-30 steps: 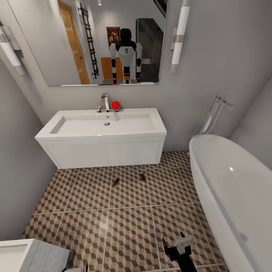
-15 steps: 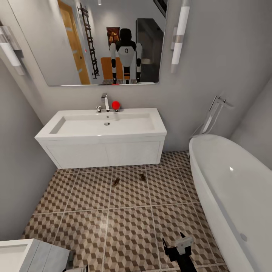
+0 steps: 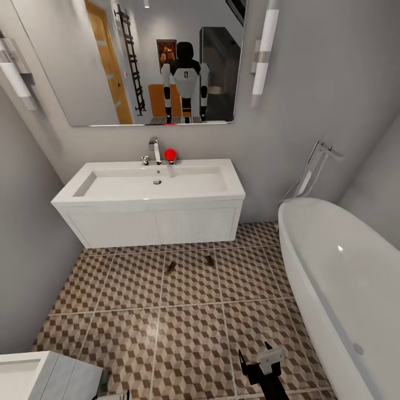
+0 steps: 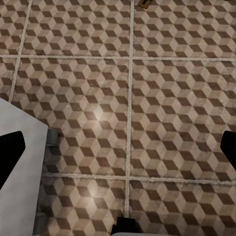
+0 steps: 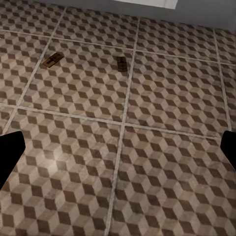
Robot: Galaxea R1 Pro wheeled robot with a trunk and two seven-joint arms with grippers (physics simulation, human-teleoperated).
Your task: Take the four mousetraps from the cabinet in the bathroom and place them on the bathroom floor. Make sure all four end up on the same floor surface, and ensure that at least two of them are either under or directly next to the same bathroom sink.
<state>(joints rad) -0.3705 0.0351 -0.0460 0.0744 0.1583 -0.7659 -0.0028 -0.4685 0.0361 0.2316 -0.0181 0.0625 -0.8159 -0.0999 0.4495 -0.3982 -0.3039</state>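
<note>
Two small brown mousetraps lie on the cube-patterned bathroom floor (image 3: 189, 333) just in front of the white sink (image 3: 150, 186): one mousetrap (image 3: 170, 268) to the left, the other mousetrap (image 3: 210, 259) to the right. The right wrist view shows the same pair, the left mousetrap (image 5: 52, 60) and the right mousetrap (image 5: 121, 63). An edge of a mousetrap (image 4: 144, 3) shows in the left wrist view. My right gripper (image 3: 256, 358) hangs open and empty low over the floor (image 5: 147, 162), well short of the traps. My left gripper (image 4: 118, 152) is open over bare tiles. The cabinet is in view.
A white oval bathtub (image 3: 344, 289) fills the right side, with a floor-standing tap (image 3: 314, 166) behind it. A pale grey-white box-like unit (image 3: 39, 375) sits at the near left, also in the left wrist view (image 4: 19, 187). A red ball (image 3: 170, 154) rests by the chrome tap (image 3: 155, 150).
</note>
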